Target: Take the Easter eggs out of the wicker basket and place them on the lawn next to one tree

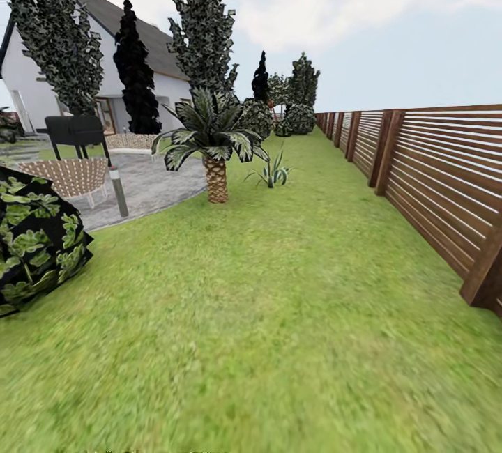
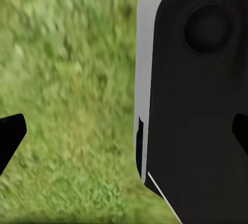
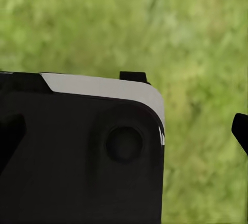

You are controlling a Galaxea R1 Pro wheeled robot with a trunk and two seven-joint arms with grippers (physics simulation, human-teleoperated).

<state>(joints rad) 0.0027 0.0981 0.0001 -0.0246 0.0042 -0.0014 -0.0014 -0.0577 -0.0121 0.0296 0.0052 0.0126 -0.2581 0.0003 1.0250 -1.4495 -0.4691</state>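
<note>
Eggs and basket: neither turns up among what the cameras catch at this moment, so I cannot say where they lie; robot looks to be in transit.

Lawn (image 1: 279, 313) takes up most of the head view, broad and flat, running off toward distant shrubs. Wooden fence (image 1: 432, 181) lines its right side. House (image 1: 42, 77) stands far left, behind a grey patio (image 1: 150, 185) with a chair (image 1: 75, 134). Two pale-trunked trees with blocky dark leaves: one far left (image 1: 59, 28), one behind the palm (image 1: 203, 21). Thin black tree (image 1: 134, 70) between them. Short palm (image 1: 215, 143) at the patio edge. Leafy bush (image 1: 35, 240) close on the left.

Wrist views: blurred grass and black-and-white robot casing. Dark finger tips (image 2: 10, 136) sit at the frame edges, well apart, nothing between them, so both pincers read as wide and empty.

Risks, as I judge them:
- Driving on without the basket in sight wastes travel.
- Clipping the near bush or the fence while turning.
- Mistaking the palm or the black tree for the drop spot.
</note>
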